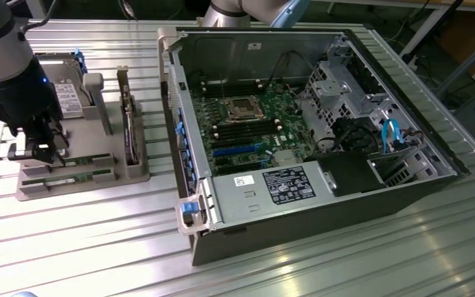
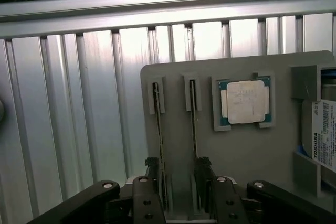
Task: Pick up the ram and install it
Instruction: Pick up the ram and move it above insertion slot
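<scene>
Fingers wide and empty above the ram, standing on edge in a slotted gray holder on the table at the exterior view's left, likely to expose its sides for pinching.

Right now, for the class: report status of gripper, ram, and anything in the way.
Gripper open, low over tray. Two ram sticks on edge in tray slots, none held. Nothing blocking them.
</scene>
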Robot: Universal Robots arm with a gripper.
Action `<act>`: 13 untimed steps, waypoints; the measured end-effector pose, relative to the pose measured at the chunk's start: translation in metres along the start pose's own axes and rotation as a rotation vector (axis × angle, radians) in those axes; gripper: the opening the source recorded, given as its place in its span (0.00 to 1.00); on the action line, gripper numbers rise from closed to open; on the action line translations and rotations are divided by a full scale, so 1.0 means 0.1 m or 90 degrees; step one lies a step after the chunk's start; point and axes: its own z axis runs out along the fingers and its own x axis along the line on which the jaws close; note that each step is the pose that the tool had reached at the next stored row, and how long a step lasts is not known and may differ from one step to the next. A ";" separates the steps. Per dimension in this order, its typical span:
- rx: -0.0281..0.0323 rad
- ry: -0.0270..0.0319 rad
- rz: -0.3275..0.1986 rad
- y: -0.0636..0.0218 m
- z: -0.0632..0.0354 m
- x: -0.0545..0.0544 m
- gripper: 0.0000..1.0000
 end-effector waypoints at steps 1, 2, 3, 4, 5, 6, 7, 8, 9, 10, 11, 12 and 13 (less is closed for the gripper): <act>0.0000 0.0001 0.000 0.001 0.019 0.00 0.42; 0.0000 0.0000 0.000 0.000 0.020 0.00 0.42; 0.0000 0.0000 0.000 0.000 0.021 0.00 0.41; 0.0000 0.0000 0.000 0.000 0.023 0.00 0.33; 0.0000 0.0000 0.000 0.001 0.073 0.02 0.33; 0.0002 -0.0002 0.000 0.001 0.094 0.02 0.33; 0.0002 -0.0001 0.000 0.002 0.111 0.03 0.33; 0.0000 0.0000 -0.001 0.003 0.150 0.04 0.33; 0.0001 -0.0001 -0.001 0.004 0.175 0.04 0.33; 0.0001 -0.0001 -0.001 0.005 0.205 0.05 0.33; 0.0001 -0.0001 -0.001 0.005 0.222 0.05 0.33; 0.0001 -0.0001 -0.002 0.006 0.237 0.05 0.33; 0.0001 -0.0001 -0.002 0.007 0.273 0.06 0.33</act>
